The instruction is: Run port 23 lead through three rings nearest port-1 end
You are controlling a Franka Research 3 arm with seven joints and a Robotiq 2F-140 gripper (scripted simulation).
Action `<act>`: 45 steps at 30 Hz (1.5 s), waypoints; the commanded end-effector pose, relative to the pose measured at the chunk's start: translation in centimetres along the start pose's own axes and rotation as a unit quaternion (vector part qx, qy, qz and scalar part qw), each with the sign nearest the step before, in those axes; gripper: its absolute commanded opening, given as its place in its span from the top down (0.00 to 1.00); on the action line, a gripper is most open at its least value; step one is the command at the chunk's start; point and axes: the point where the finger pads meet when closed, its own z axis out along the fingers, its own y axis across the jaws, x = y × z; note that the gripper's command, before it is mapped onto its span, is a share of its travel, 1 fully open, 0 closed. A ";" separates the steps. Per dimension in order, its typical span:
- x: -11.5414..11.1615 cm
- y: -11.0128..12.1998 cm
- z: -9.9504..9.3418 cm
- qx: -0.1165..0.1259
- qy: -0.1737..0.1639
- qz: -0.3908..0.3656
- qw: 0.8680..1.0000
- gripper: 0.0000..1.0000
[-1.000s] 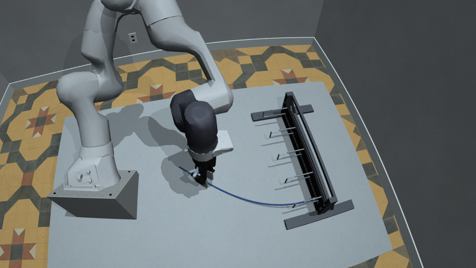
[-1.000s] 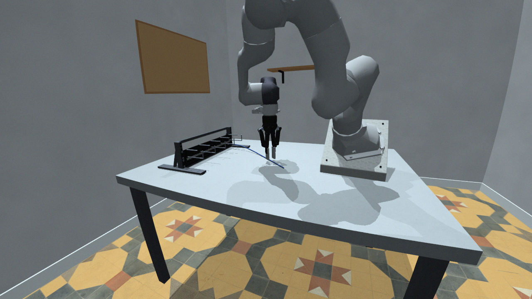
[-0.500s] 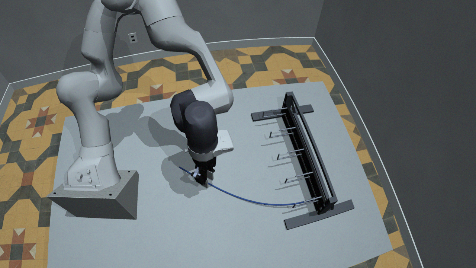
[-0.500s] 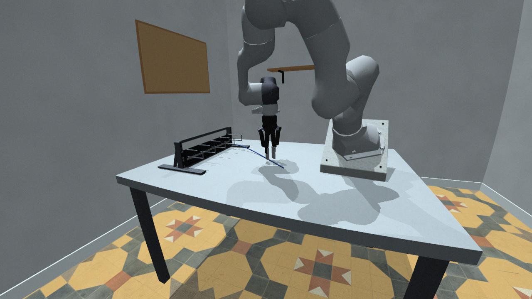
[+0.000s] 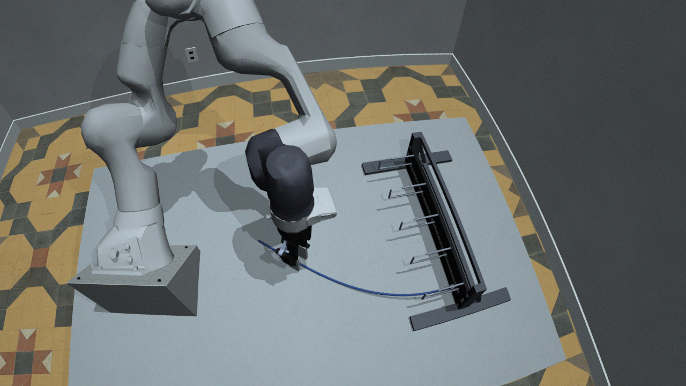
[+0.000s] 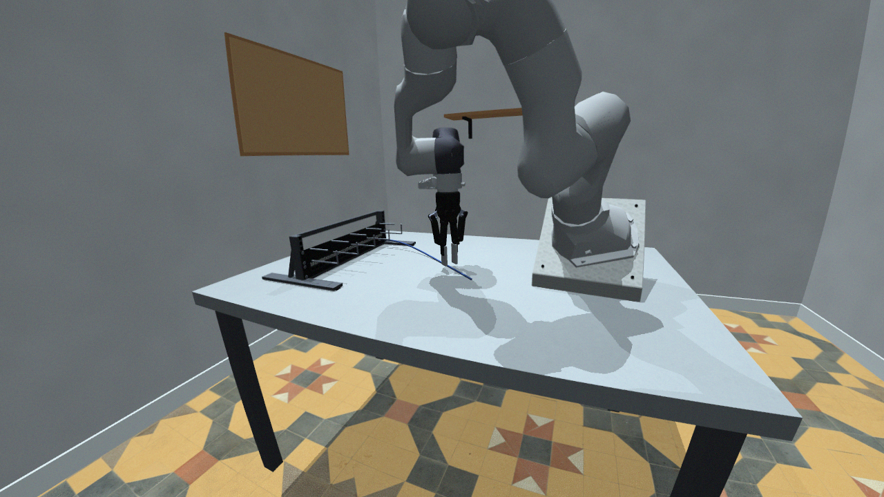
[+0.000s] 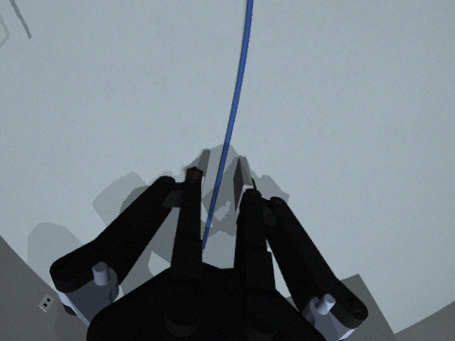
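The blue lead (image 5: 369, 290) (image 6: 458, 272) (image 7: 238, 89) runs from the near end of the black rack (image 5: 460, 309) (image 6: 302, 281) across the table in a shallow curve. Its free end lies just past my gripper. My gripper (image 5: 293, 262) (image 6: 447, 258) (image 7: 222, 165) points down at the table and straddles the lead near its free end. The fingers stand a little apart with a gap on each side of the lead, so they do not clamp it. The rings (image 5: 405, 189) stick out from the rack's front toward me. The lead passes only by the nearest one (image 5: 441, 289).
The robot's base block (image 5: 139, 283) (image 6: 587, 266) stands on the table's left side in the top view. The rack stands near the table's right edge, on two flat feet.
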 end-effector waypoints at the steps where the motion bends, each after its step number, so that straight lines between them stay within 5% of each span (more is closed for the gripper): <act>1: 0.1 0.0 0.1 0.000 0.001 -0.001 1.000 0.80; 45: 0.1 0.0 0.7 0.000 0.001 -0.001 1.000 0.80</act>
